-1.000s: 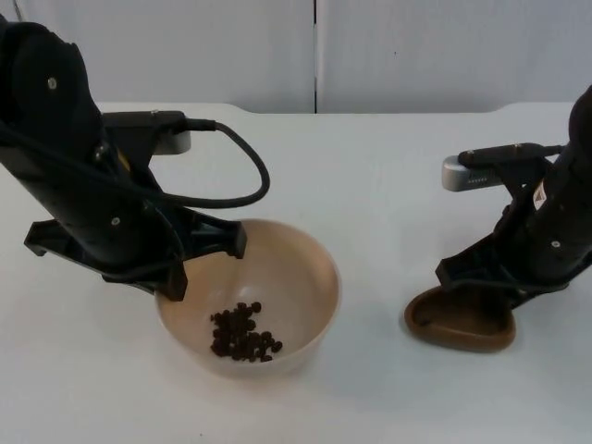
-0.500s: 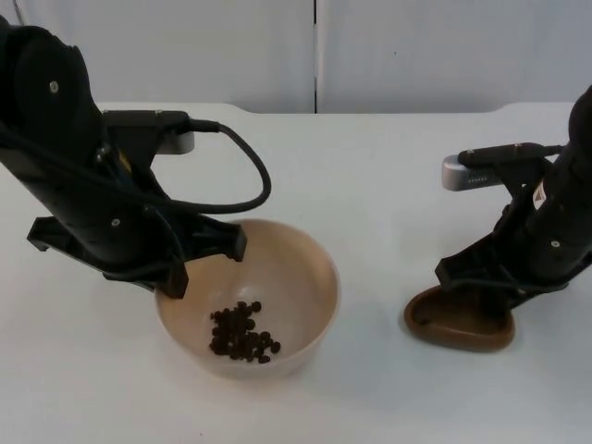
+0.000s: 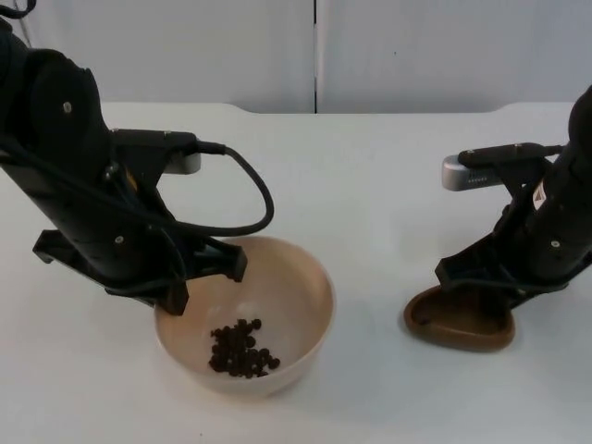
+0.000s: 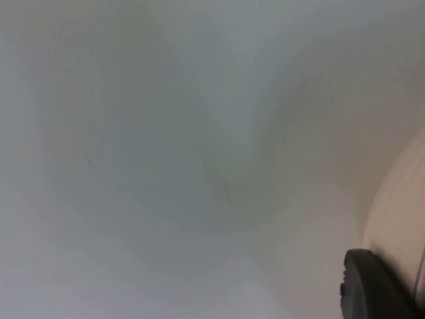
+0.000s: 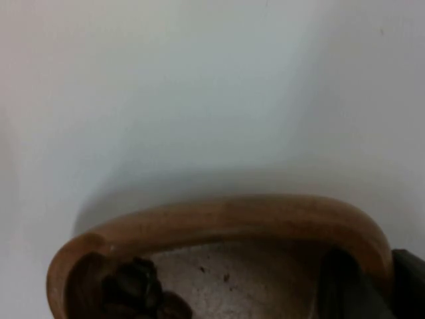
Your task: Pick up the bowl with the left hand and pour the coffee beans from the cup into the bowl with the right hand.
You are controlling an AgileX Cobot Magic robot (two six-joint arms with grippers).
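Cream bowl with coffee beans in it is pinched by its near rim in the left gripper — and the brown cup, beside it on the table, has its rim clamped between the right gripper fingers.

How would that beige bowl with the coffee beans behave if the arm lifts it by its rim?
The bowl looks rigid, so it likely keeps its shape. Held at one side by the left gripper, it may tilt. The coffee beans lie loose and would probably slide toward the low side.
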